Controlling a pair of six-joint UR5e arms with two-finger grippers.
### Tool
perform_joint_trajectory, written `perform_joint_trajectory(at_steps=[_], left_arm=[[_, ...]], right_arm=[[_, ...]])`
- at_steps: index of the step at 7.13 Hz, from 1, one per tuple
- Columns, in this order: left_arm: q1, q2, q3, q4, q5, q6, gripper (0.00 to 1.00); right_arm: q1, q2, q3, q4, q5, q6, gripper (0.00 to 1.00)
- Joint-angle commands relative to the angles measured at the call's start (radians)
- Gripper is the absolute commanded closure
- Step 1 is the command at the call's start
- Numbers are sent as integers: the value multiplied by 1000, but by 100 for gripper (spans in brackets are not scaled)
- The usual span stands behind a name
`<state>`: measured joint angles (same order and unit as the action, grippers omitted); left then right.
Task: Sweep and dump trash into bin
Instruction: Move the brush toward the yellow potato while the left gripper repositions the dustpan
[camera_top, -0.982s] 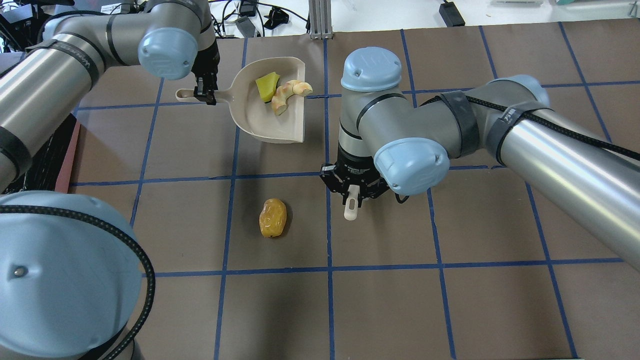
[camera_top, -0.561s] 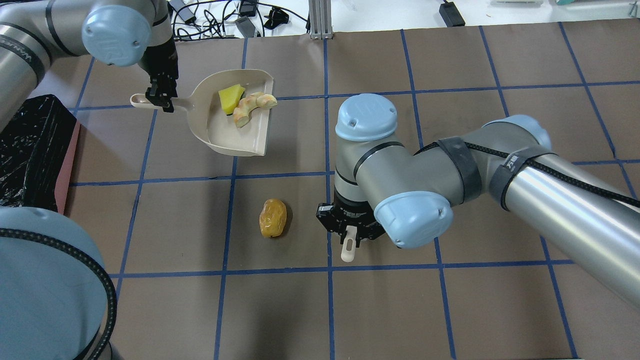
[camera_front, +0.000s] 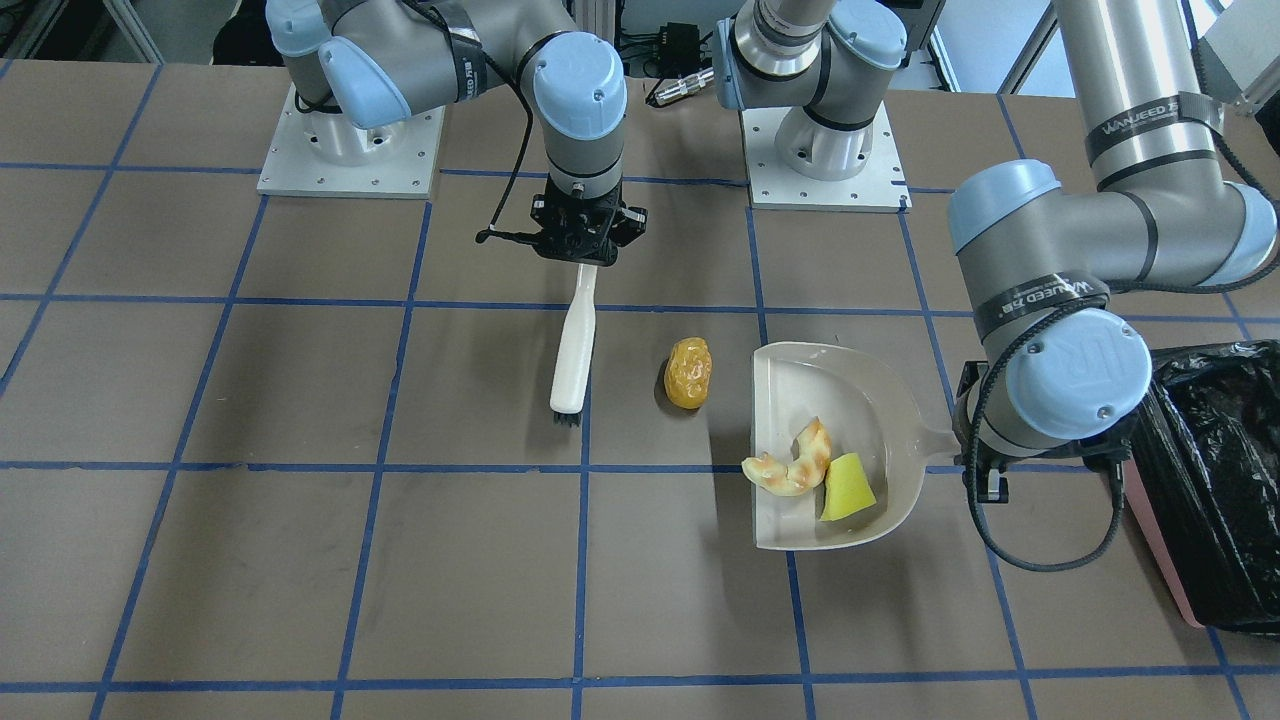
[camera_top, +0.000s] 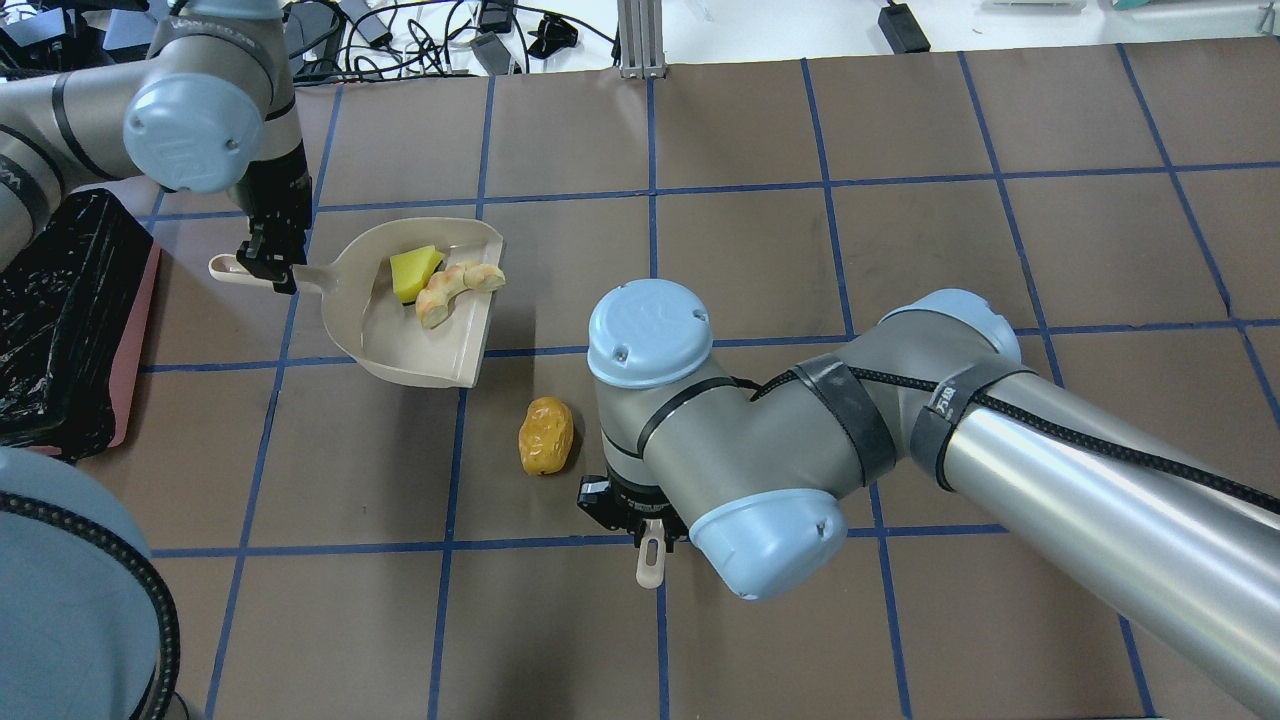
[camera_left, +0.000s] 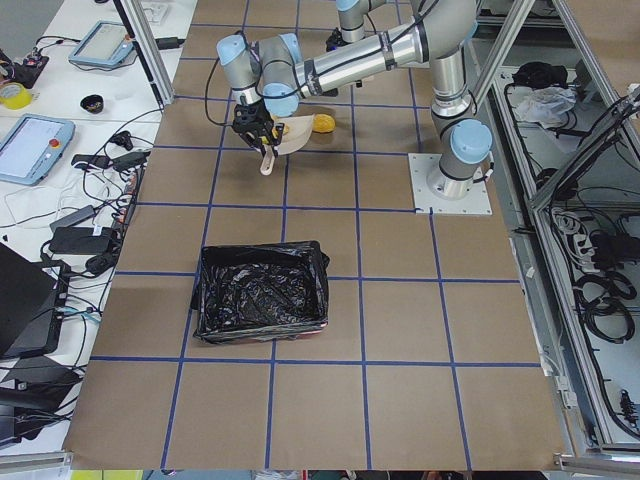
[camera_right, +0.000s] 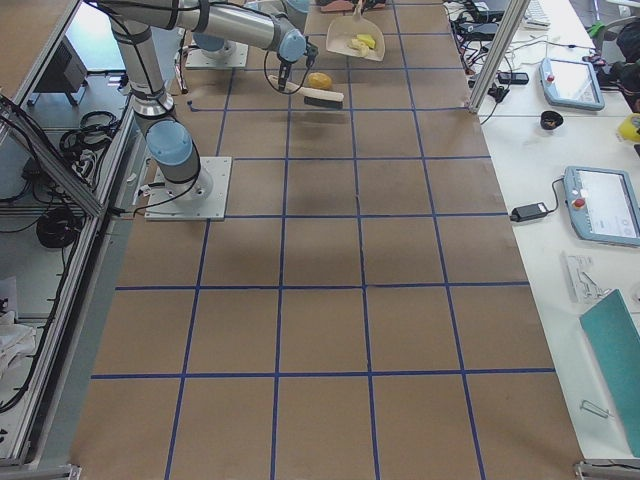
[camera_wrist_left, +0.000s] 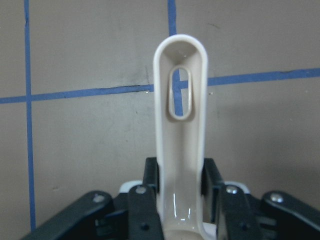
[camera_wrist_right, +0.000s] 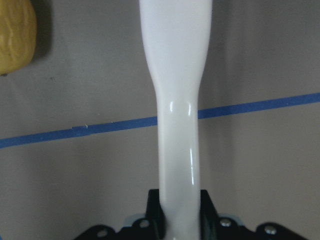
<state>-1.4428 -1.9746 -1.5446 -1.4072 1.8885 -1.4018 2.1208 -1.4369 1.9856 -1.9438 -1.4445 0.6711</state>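
Note:
My left gripper (camera_top: 268, 262) is shut on the handle (camera_wrist_left: 180, 75) of a beige dustpan (camera_top: 400, 340). In the pan lie the yellow wedge (camera_top: 413, 272) and the tan croissant piece (camera_top: 455, 288). The glossy orange lump (camera_top: 545, 436) rests on the table just beyond the pan's open edge. My right gripper (camera_front: 585, 250) is shut on a white brush (camera_front: 575, 345), whose dark bristles hang above the table beside the lump. The pink bin (camera_top: 141, 320) with its black bag stands at the table's left edge, close to the dustpan's handle.
Brown paper with a blue tape grid covers the table. Cables and small devices lie along the far edge (camera_top: 480, 40). My right arm's wrist (camera_top: 760, 470) hangs low over the middle, near the lump.
The left arm has carried the dustpan and its two pieces leftward and nearer, towards the bin. The right arm has drawn the brush back towards the robot. The orange lump has not moved.

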Motion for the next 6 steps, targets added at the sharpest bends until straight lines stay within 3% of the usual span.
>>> perform_joint_trajectory(at_steps=[1,3,6], left_arm=[[2,16,-136,135,37,-19,100],[-4,58,-257,232,75,-55,100],[-33,137,-279,231,89,-179,100]], right_arm=[[27,-3,21,-3,1,-19,100],[51,-8,21,-35,-10,-33,100],[120,3,21,-40,4,94,100]])
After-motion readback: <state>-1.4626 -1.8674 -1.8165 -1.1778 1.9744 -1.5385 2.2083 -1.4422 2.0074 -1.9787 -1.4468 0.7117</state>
